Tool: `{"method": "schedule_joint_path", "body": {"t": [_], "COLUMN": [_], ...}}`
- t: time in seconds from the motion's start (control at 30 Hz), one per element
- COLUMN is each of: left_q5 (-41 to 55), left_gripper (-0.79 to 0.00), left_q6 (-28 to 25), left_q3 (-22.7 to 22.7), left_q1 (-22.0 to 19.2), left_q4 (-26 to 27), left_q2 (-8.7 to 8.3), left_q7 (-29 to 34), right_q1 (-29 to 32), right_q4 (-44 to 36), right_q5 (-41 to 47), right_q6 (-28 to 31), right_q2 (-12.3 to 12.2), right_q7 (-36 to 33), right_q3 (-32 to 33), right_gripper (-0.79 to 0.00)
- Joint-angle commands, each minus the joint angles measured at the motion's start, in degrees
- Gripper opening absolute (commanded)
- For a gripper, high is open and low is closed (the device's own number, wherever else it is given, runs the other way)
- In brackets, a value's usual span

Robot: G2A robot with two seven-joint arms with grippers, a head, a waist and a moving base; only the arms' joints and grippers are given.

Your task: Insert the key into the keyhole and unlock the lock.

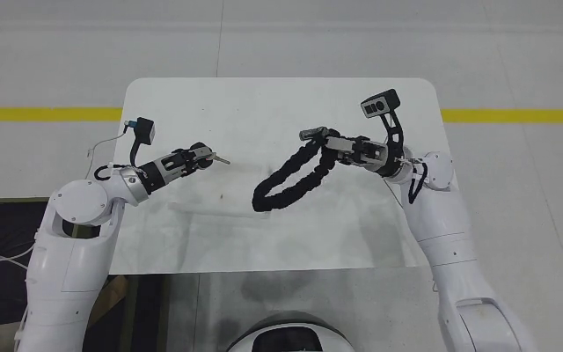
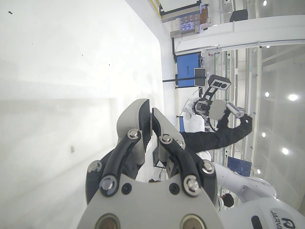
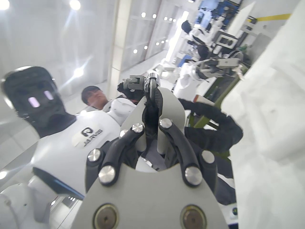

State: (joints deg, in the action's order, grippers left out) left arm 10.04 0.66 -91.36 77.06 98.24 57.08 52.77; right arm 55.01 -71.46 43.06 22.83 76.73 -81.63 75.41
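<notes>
My left gripper (image 1: 204, 156) hangs over the left part of the white table (image 1: 264, 106), shut on a small metal key (image 1: 222, 160) whose tip points toward the lock. In the left wrist view the key (image 2: 151, 122) shows as a thin edge clamped between the pads. My right gripper (image 1: 339, 145) is over the table's right half, shut on the lock's body just behind its metal cylinder (image 1: 313, 135). The lock's black sleeved cable (image 1: 286, 180) droops in a loop toward the table's middle. The cylinder (image 3: 133, 82) sticks out past the right fingertips (image 3: 155, 91). Key and cylinder are well apart.
The table's far edge and rounded corners lie beyond both arms. A yellow floor line (image 1: 53, 113) runs past the table on both sides. A faint mark (image 2: 72, 149) sits on the table surface under the left arm.
</notes>
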Motion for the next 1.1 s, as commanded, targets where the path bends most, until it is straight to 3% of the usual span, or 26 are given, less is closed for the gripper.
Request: {"method": "schedule_joint_path", "body": {"t": [0.0,0.1,0.17,0.27,0.43,0.57,0.77,0.83,0.93,1.07], "left_q5": [0.0,0.0,3.7,16.6,29.2,23.2,22.9,22.0,14.0,10.4], "left_gripper": [-0.785,-0.785,-0.785,-0.785,-0.785,-0.785,-0.785,-0.785,-0.785,-0.785], "left_q6": [0.0,0.0,-2.0,-4.3,-8.0,-8.4,-8.6,-9.0,-15.9,-18.0], "left_q3": [0.0,0.0,-1.0,0.4,5.1,7.6,7.9,7.9,7.4,8.1], "left_q1": [0.0,0.0,3.2,6.1,7.8,7.3,7.3,7.9,9.9,10.9], "left_q4": [0.0,0.0,2.5,4.9,6.3,8.1,8.3,8.8,11.2,12.6], "left_q2": [0.0,0.0,0.47,1.8,3.53,3.9,3.98,4.0,4.27,4.66], "left_q7": [0.0,0.0,-5.2,-12.2,-16.6,-17.5,-17.6,-18.0,-22.9,-25.7], "right_q1": [0.1,0.1,3.3,5.8,8.2,8.4,8.4,10.1,12.1,12.6], "right_q4": [-0.1,-0.1,-2.4,-6.8,-10.8,-11.7,-11.7,-13.6,-16.4,-17.3], "right_q5": [-1.2,-1.2,-0.2,-13.7,-20.1,-25.3,-25.3,-30.2,-35.4,-36.1], "right_q6": [0.0,0.0,-0.3,3.3,4.5,5.2,5.2,5.5,3.9,3.6], "right_q2": [0.0,0.0,-0.1,-0.6,-0.3,-0.4,-0.4,-0.7,-0.9,-1.0], "right_q7": [0.1,0.1,3.3,11.5,18.2,19.9,19.9,22.3,26.9,29.0], "right_q3": [0.1,0.1,0.5,0.7,-2.3,-3.2,-3.2,-2.4,-2.3,-2.5], "right_gripper": [-0.785,-0.785,-0.785,-0.785,-0.785,-0.785,-0.785,-0.785,-0.785,-0.785]}}
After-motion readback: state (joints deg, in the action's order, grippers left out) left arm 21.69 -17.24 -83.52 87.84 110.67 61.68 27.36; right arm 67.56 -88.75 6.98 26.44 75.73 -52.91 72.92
